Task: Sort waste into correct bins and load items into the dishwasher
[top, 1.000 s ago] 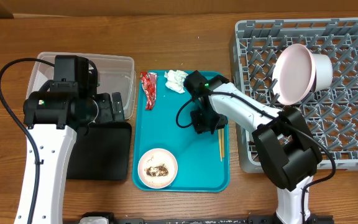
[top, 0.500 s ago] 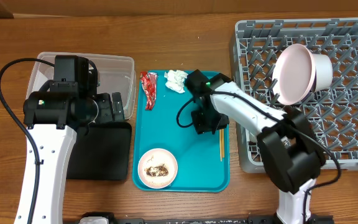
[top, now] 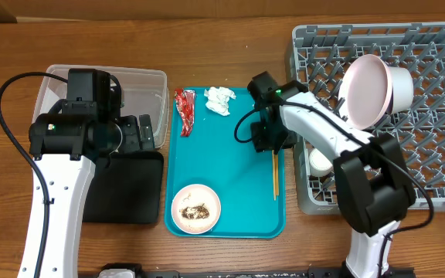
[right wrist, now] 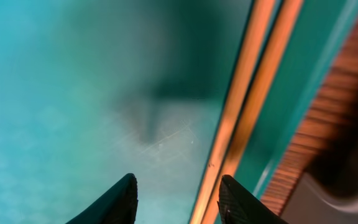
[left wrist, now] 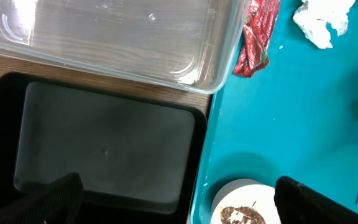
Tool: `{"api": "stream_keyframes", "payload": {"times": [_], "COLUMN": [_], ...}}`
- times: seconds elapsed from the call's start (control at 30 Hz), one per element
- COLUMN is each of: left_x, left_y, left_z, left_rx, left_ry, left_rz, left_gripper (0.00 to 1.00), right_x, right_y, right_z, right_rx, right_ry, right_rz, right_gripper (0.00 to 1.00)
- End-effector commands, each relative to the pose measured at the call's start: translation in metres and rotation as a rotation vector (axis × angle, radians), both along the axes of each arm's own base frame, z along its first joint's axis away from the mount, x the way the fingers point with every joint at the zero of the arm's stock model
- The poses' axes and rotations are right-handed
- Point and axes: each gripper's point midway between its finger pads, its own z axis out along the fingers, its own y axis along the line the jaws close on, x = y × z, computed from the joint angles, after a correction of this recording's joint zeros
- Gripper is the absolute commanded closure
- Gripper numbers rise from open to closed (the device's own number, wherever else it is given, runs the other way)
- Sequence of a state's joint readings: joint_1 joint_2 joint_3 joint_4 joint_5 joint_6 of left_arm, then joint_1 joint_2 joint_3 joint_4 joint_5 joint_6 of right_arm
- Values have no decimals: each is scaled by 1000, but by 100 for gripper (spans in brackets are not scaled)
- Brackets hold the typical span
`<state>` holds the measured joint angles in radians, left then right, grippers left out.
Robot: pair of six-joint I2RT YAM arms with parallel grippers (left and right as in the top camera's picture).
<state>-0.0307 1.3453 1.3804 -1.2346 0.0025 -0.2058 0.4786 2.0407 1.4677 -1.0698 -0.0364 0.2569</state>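
Now that the right gripper [top: 272, 140] has swung off the middle of the teal tray [top: 230, 181], where it sat a second ago, you have it low over the far end of the chopsticks [top: 275, 176]. I judge that they are the step in hand, and the pick is not yet made.

In the right wrist view the gripper's fingers stand partly apart, clamped on nothing. The chopsticks run ahead of it at a slant and enter the gap close to the right fingertip [right wrist: 240, 200] rather than centred. Shifting slightly toward that side before closing should help.

They look like two thin, pale wooden sticks lying flat and side by side on the tray, just inside its rim. The desk [right wrist: 328, 124] and the grey dish rack [top: 439, 177] lie beyond that rim.

The arm's shift has also uncovered a small white vessel [top: 321, 162] in the rack, beside the gripper.

Your left gripper [left wrist: 180, 204] has not moved. It hangs over the black tray [left wrist: 104, 143], fingers wide apart and empty.
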Motion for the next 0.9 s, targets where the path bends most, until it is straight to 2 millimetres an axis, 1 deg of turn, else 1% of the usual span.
{"api": "stream_keyframes", "payload": {"times": [0.0,0.2,0.27,0.33,0.4,0.43,0.57,0.6,0.67,0.77,0.87], "left_x": [3,3,3,3,3,3,3,3,3,3,3], "left_y": [3,3,3,3,3,3,3,3,3,3,3], "left_z": [2,2,2,2,2,2,2,2,2,2,2], "left_rx": [18,18,18,18,18,18,18,18,18,18,18], "left_ry": [-5,-5,-5,-5,-5,-5,-5,-5,-5,-5,-5], "left_rz": [-6,-6,-6,-6,-6,-6,-6,-6,-6,-6,-6], "left_gripper": [0,0,0,0,0,0,0,0,0,0,0], "right_x": [-9,-16,-21,-23,-23,-23,-21,-20,-19,-14,-5], "right_y": [2,15,25,29,29,29,25,25,26,28,33], "right_z": [-14,-14,-12,-11,-11,-11,-12,-12,-9,5,31], "right_rx": [-1,65,126,150,150,149,125,125,127,140,174], "right_ry": [47,86,110,121,120,119,109,108,104,75,9], "right_rz": [10,17,63,72,72,72,72,72,57,57,61], "right_gripper": [56,59,61,63,72,75,90,93,96,96,96]}}
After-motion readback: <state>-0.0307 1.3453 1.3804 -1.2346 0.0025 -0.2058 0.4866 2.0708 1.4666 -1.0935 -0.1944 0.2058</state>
